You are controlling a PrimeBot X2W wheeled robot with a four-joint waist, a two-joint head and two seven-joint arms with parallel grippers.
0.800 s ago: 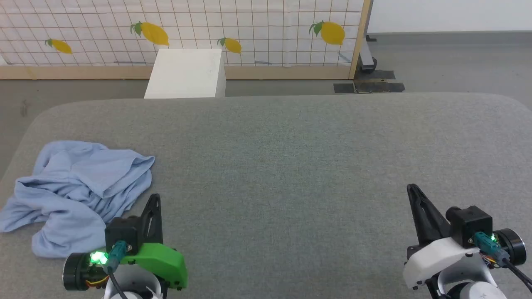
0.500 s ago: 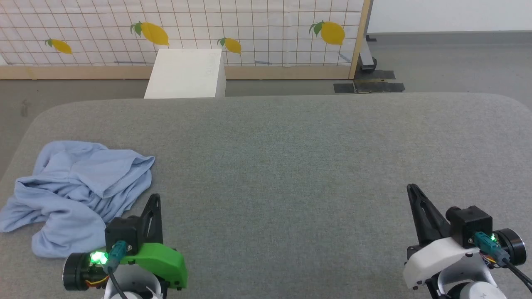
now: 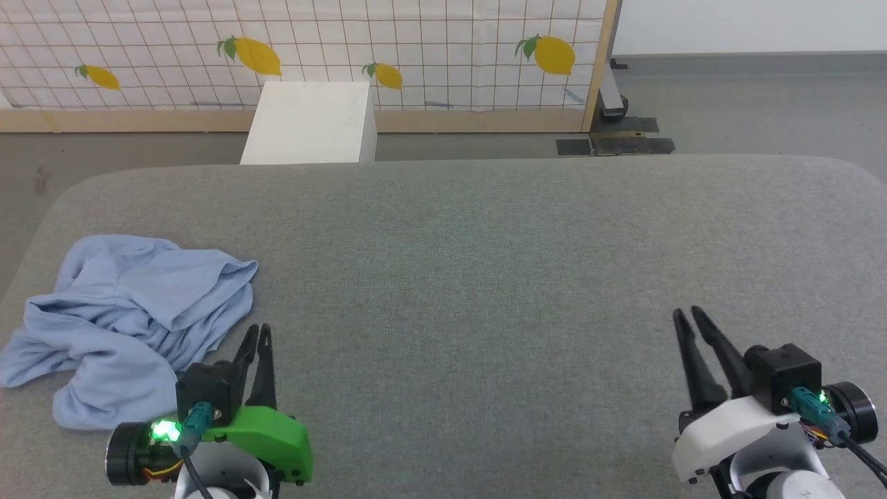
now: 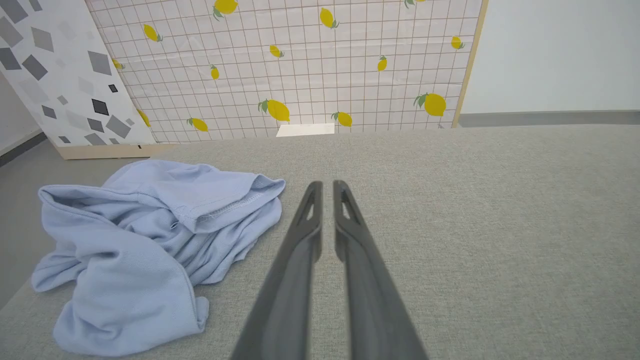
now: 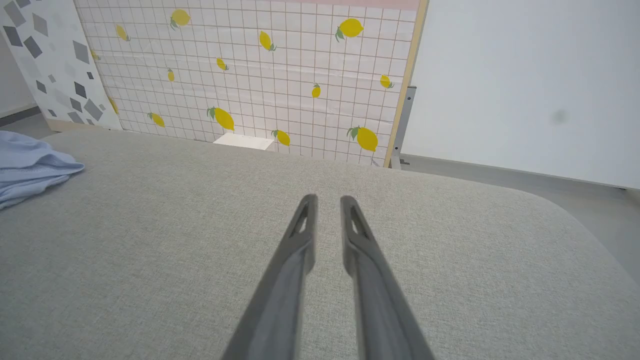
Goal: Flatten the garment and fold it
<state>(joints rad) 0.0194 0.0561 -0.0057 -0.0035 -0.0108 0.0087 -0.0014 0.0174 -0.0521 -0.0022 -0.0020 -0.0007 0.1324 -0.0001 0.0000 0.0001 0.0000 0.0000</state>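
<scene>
right claw, jaws slightly apart, over grey pad; garment far left

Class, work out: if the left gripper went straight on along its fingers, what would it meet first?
Hard to say, but likely not the garment: the left gripper points just past the garment, which lies beside that line. Height is unclear.

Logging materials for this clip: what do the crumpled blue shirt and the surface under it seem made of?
Light blue shirt: soft matte knit, probably cotton; it slumps in loose folds, with a fine surface texture and a stitched hem. Grey surface: matte woven upholstery fabric, seemingly padded; flecked weave, rounded corners.
</scene>
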